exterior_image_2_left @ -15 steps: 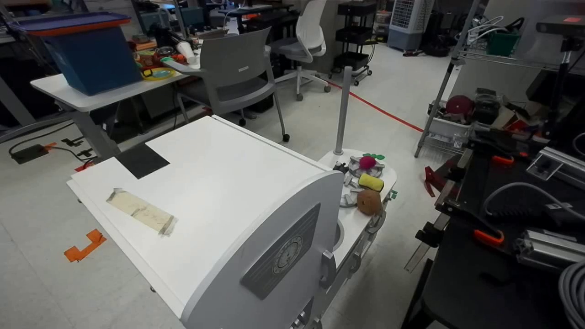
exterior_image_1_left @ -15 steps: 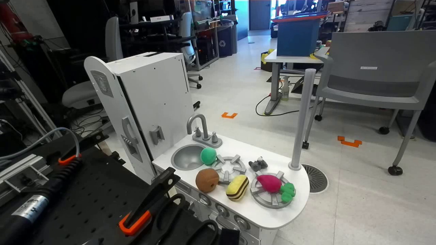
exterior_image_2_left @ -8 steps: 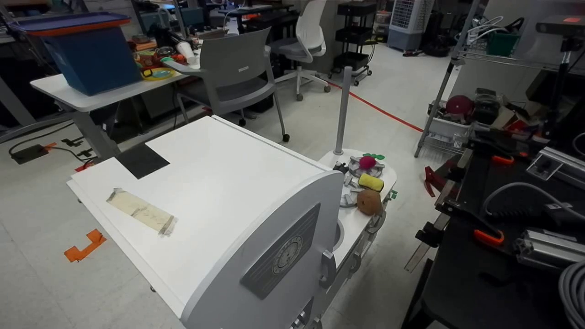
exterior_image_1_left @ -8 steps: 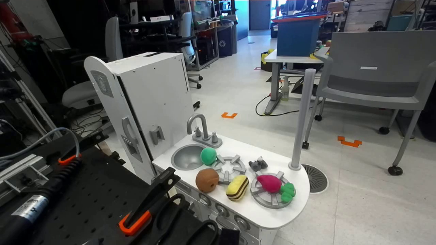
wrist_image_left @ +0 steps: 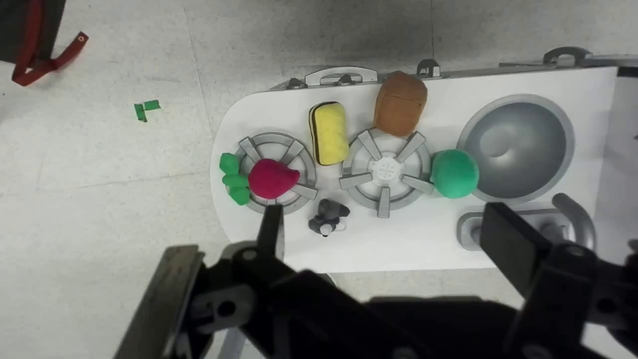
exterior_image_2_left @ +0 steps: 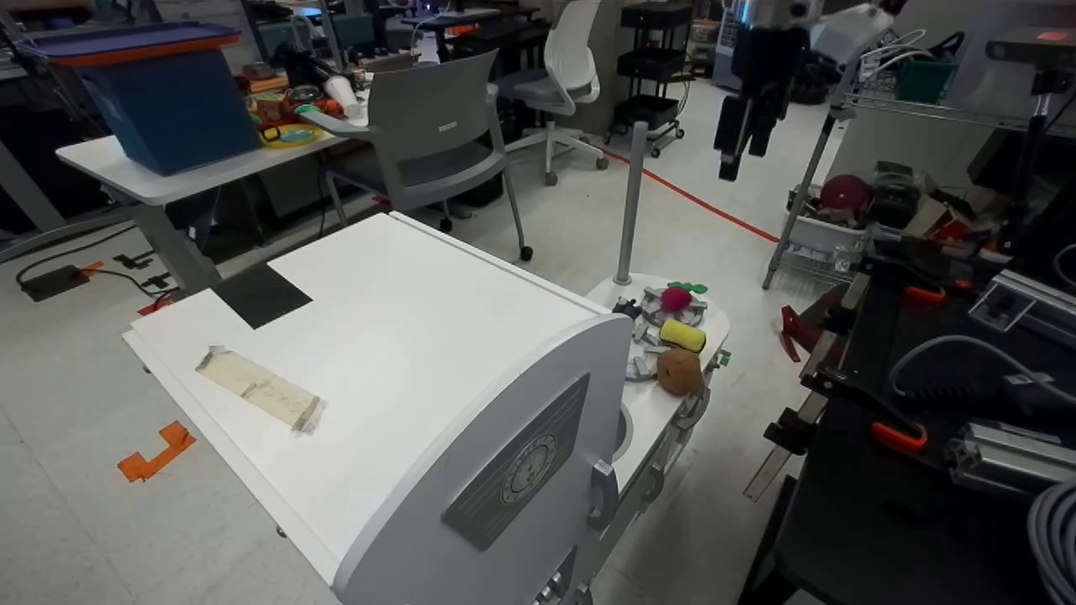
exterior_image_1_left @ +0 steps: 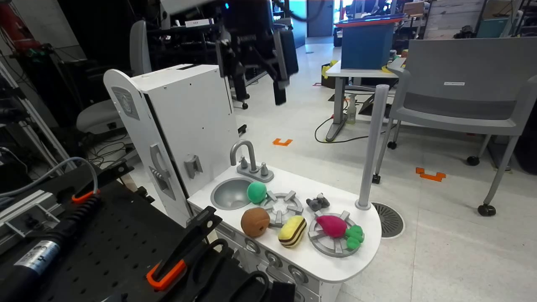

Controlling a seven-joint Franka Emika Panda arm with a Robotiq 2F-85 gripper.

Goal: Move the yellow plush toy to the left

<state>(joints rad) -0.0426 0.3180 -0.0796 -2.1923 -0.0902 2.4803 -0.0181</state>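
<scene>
I have gripper [exterior_image_1_left: 260, 96] aloft, spread wide, nothing held. Yellow plush toy [wrist_image_left: 330, 133] untouched; grasp, leftward move, release all remain.

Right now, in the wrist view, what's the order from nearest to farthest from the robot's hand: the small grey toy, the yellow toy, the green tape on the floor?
1. Small grey toy: on the counter, closest to the hand.
2. Yellow toy: also on the counter, higher in the view.
3. Green tape: on the floor, toward the view's left side.
</scene>
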